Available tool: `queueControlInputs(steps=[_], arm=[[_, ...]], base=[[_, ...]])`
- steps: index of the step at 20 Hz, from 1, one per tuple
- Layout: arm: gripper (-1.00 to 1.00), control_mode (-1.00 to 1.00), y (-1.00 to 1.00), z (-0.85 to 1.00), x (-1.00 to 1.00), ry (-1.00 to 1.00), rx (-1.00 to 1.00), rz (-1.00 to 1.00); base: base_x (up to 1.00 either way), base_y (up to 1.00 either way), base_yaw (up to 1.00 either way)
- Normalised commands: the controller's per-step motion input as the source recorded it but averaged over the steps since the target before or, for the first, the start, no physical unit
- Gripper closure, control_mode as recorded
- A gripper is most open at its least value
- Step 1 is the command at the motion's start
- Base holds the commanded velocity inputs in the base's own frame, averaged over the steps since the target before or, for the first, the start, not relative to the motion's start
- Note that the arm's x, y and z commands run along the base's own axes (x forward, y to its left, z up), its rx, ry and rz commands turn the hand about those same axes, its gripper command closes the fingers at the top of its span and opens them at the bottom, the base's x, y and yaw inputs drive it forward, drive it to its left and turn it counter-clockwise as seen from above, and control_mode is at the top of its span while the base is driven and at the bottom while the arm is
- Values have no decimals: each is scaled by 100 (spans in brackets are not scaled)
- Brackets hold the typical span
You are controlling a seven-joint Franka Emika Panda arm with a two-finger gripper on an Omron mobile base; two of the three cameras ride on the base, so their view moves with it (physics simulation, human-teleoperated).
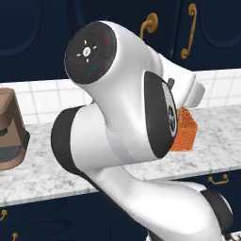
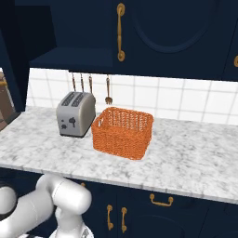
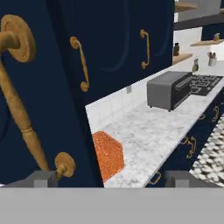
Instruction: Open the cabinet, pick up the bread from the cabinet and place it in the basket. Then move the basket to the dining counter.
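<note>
My gripper [image 3: 111,178] is open, its two fingertips [image 3: 40,177] far apart with nothing clamped between them. It is close in front of a navy cabinet [image 3: 57,100] door. That door's long brass handle [image 3: 19,113] runs down to its lower mount just beside my left fingertip. The orange wicker basket [image 2: 123,132] stands empty on the marble worktop next to the toaster, and it also shows past the arm [image 1: 184,132] and below the door [image 3: 108,155]. The cabinet [image 2: 69,58] looks opened at its left side. The bread is hidden. The dining counter is out of view.
A silver toaster [image 2: 75,114] stands left of the basket, with utensils [image 2: 90,83] hanging on the tiled wall behind. A brown coffee machine [image 1: 9,129] is at the worktop's left end. Farther along are a dark toaster oven [image 3: 168,89] and a stove [image 3: 203,83].
</note>
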Motion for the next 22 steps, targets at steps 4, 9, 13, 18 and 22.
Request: queueControlInputs(steps=[4,9,13,18,22], arm=[[-100,-100,-100,-36,-59,-4,56,34],[-100,-100,-100,-9,-3,-9,76,15],[-100,-100,-86,-28,13,11,70,31],[-100,-100,-15,-21,65,34,69,41],[-100,-100,47,-12,76,31,48,34]], base=[[0,0,0],[0,0,0],[0,0,0],[0,0,0],[0,0,0]])
